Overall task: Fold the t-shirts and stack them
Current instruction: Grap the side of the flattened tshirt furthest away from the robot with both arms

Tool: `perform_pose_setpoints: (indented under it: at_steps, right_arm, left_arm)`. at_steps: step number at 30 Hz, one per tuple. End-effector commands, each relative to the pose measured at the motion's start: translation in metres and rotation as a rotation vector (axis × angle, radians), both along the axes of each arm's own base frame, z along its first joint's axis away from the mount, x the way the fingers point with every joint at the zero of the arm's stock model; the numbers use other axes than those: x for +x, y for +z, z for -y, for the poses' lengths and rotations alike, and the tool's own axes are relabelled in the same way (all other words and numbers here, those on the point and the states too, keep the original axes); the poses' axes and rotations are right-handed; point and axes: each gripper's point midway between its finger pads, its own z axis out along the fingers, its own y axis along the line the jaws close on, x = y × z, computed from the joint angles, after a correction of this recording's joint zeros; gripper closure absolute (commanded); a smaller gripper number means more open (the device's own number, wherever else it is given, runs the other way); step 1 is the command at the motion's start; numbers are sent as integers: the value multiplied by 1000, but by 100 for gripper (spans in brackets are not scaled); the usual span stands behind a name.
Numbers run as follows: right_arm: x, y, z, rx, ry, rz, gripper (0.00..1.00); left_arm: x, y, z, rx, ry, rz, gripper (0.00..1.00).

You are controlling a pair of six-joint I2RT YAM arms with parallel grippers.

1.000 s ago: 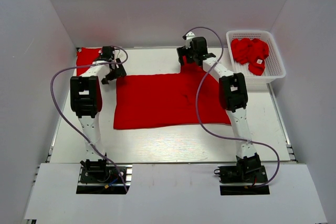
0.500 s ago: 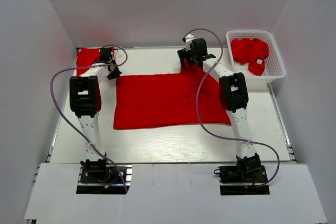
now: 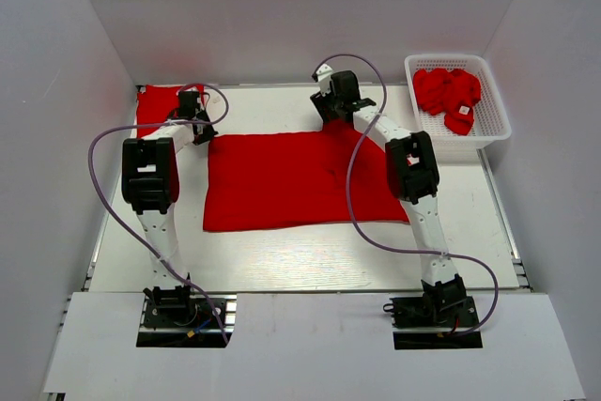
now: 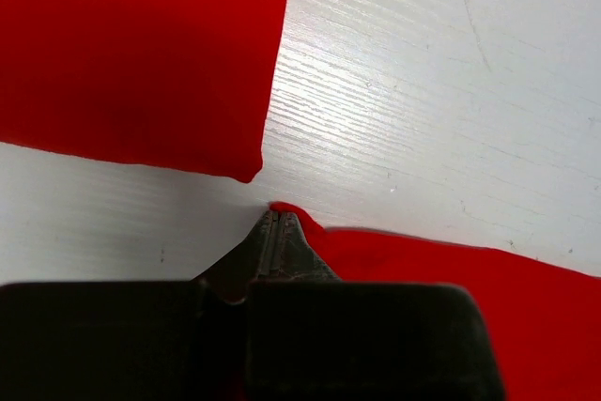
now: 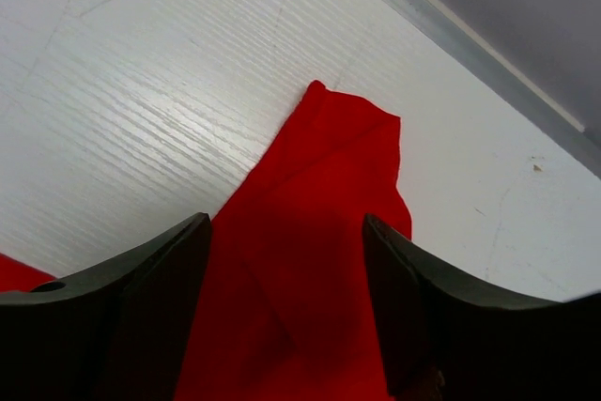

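At far-left corner: left gripper point(image 4: 280, 218) clamped shut on your flat red cloth t-shirt point(image 3: 300, 180).
Far sleeve point(image 5: 329, 157): right gripper point(image 5: 285, 232) fingers apart, straddling it.

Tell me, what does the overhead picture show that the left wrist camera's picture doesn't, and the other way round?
Only overhead: the right arm, the whole spread t-shirt, and the white basket holding crumpled red shirts at the far right.
Only the left wrist: the left claw up close, shut on the spread t-shirt's corner, and the grain of the table.
Both: that corner, the folded t-shirt beside it, and the white table.
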Motion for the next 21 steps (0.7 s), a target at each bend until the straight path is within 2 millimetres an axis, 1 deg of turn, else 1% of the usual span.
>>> perform_pose_setpoints:
  at_steps: [1,4,5,6,8,9,11,12,13,15,16,19,21]
  right_arm:
    - [16,28,10,-47,-37,88,30]
    - [17,19,14,-79,-35,85,35]
    - [16,14,13,-88,-28,76,35]
    - [16,11,16,-101,-25,76,39]
    - [12,3,14,-103,2,49,40]
    - [11,0,13,-107,9,44,40]
    - [7,-6,6,-95,51,25,40]
    - [7,-9,7,-94,52,20,40]
    - [7,-6,3,-89,65,21,40]
    - [6,-13,1,-78,83,5,40]
    - [6,-12,-1,-73,89,7,40]
    - [8,-18,0,-68,76,5,40]
    - [10,-21,3,-70,65,4,44]
  left_arm:
    - [-24,-8,4,-5,-24,-76,100]
    - [-26,-9,4,-5,-24,-85,100]
    - [-28,-11,4,-5,-24,-96,100]
    - [-28,-11,4,-5,-24,-96,100]
    - [-28,-11,4,-5,-24,-96,100]
    - [-28,-11,4,-5,-24,-96,100]
    - [-28,-11,4,-5,-24,-96,100]
    - [-28,-11,4,-5,-24,-96,100]
    - [-28,-11,4,-5,-24,-96,100]
    - [-28,-11,4,-5,-24,-96,100]
    - [-28,-11,4,-5,-24,-96,100]
    - [-28,-11,2,2,-18,-96,100]
    - [-28,-11,2,2,-18,-96,100]
